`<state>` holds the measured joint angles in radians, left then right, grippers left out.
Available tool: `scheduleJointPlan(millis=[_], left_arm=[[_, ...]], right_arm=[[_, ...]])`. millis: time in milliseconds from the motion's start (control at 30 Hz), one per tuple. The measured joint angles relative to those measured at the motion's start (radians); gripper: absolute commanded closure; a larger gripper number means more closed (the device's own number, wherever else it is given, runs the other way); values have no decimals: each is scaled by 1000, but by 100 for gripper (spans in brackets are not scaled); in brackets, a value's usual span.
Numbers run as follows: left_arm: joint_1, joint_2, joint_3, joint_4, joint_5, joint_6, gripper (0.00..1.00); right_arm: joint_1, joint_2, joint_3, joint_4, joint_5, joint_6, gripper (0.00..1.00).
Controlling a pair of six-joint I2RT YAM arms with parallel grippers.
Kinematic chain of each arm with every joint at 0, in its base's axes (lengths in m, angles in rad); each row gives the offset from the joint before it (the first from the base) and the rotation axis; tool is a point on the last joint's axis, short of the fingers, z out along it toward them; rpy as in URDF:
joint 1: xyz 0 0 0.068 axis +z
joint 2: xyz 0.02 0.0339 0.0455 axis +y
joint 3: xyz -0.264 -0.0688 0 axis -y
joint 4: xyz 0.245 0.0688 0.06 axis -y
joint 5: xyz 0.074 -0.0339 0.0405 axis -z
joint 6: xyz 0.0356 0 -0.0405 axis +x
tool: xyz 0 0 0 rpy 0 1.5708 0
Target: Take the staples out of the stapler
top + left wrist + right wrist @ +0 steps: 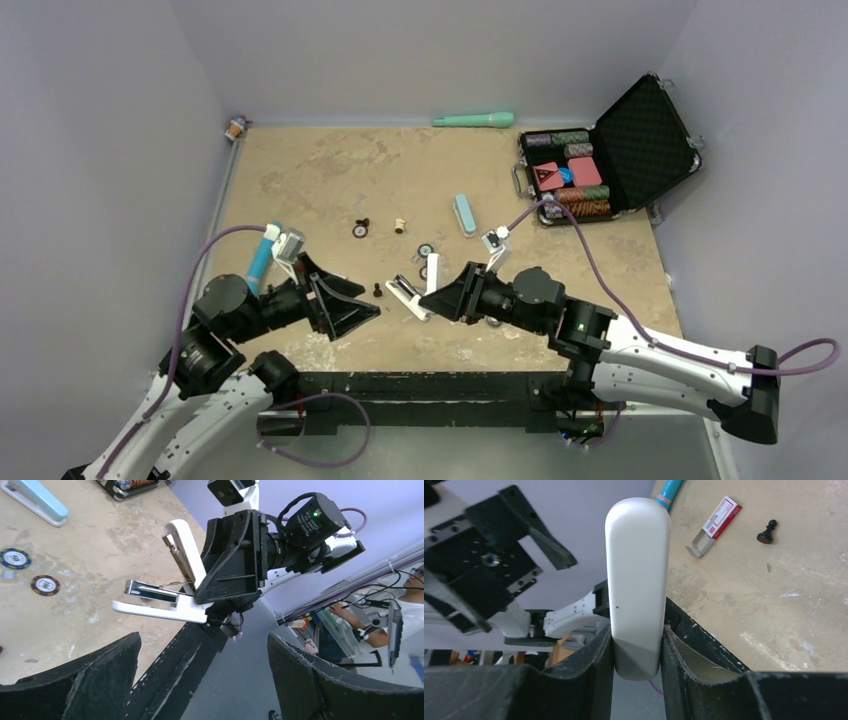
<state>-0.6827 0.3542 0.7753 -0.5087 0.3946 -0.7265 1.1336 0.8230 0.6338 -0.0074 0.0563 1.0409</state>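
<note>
Status: stapler (408, 297) is off the surface, held up near the front edge between the two arms. Right gripper (432, 300) fingers (599, 660) are clamped on its white body, one on each side. It is hinged open: white top arm swung up, metal staple channel (150, 591) exposed above the white base. Cannot tell whether staples sit in the channel.

Left gripper (355, 320): fingers spread wide, holding nothing, facing the open stapler from just beside it, no contact.

Judgement: pick-up and opening done. Emptying not done; no loose staple strip seen on the surface. Left to do: get the staples out of the channel.

A pale blue oblong piece (464, 214) with a white underside lies flat mid-surface, well apart from the held part.

Surface (320, 170): tan, mottled, scuffed. On it: scattered poker chips (425, 250), small dark chess pieces (362, 228), an open red-and-white carton (716, 525), a blue stick (260, 260) at left, a mint-green rod (473, 119) at the far edge, an open black case (640, 130) of chips at far right.

Room: plain pale walls on three sides.
</note>
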Motion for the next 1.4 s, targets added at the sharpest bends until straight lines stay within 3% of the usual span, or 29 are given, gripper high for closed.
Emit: scheduleJointPlan(millis=[367,633,1167,1400], left_arm=[[19,9,-257,494,133,-253,0],[18,95,-307,797,148,-364,3],[8,97,-369,871,41,-397,3],[-2,180,-420,995,30,-444,8]], right_arm=[[0,-203,1,-15,39,52,100],[0,-199,10,-14,33,63,100],[5,-150,80,51,20,67,100],[27,-110,80,92,21,78,100]])
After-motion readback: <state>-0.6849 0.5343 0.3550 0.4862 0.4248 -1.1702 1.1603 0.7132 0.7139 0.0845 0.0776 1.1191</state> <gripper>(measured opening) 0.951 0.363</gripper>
